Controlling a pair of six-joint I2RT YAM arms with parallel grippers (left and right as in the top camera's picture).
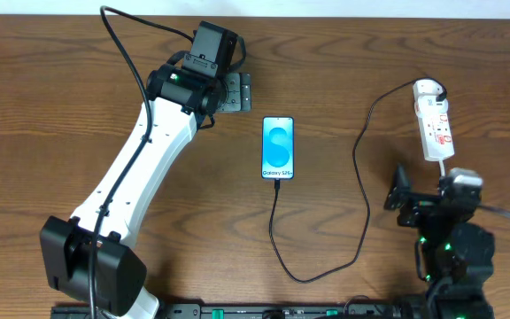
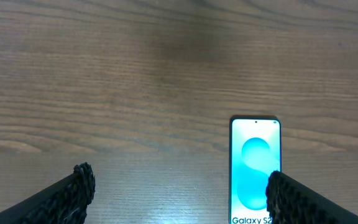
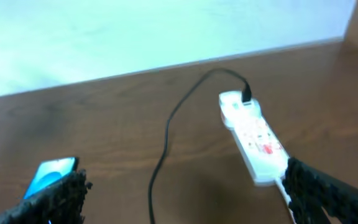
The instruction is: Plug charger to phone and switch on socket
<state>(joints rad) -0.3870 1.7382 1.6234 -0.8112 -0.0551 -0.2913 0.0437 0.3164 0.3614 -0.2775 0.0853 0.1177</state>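
One phone (image 1: 278, 148): slim glossy rectangle, blue screen up, mid-tabletop (image 1: 60, 106) of grained wood; long axis 12–6. One charger (image 1: 362, 204): thin black cable meeting the phone's 6 o'clock edge, looping to the 12 o'clock end of one socket (image 1: 434, 120), a white plastic strip at the phone's 3 o'clock, lengthwise near 12–6. Both left jaws and right jaws: spread wide, empty.

Even, soft light throughout; the right wrist view is blurred, with the phone (image 3: 51, 172) screen glaring.
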